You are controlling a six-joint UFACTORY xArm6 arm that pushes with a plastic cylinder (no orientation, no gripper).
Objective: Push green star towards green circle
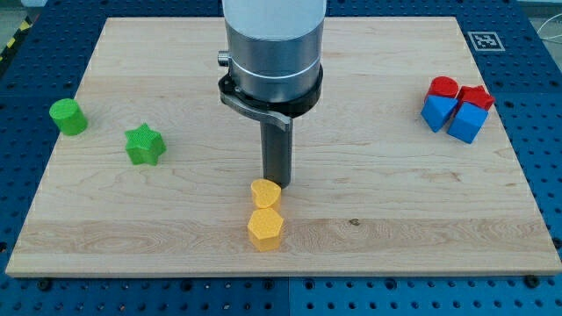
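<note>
1. No gripper on this arm; it ends in a dark rod, so nothing is held. My tip (278, 184) rests on the tabletop (386, 211), just beside the far-right edge of the upper yellow block (265, 193), seemingly touching it.
2. Second yellow block, a hexagon (264, 228), sits directly nearer than the first, touching it.
3. Green star (144, 145) lies well to the left of my tip, apart from it. Green circle (68, 116) lies farther left and slightly farther back, near the tabletop's left edge. Bare wood between star and circle.
4. Far right: a tight cluster, red cylinder (443, 87), another red block (476, 97), and two blue blocks (437, 111) (466, 121), all touching, near the right edge.
5. Open room: wide bare wood between my tip and the star, and between my tip and the right cluster; the near strip below the yellow hexagon is narrow.
6. Markings: a black-and-white square tag (485, 40) at the far-right corner; no readable writing.
</note>
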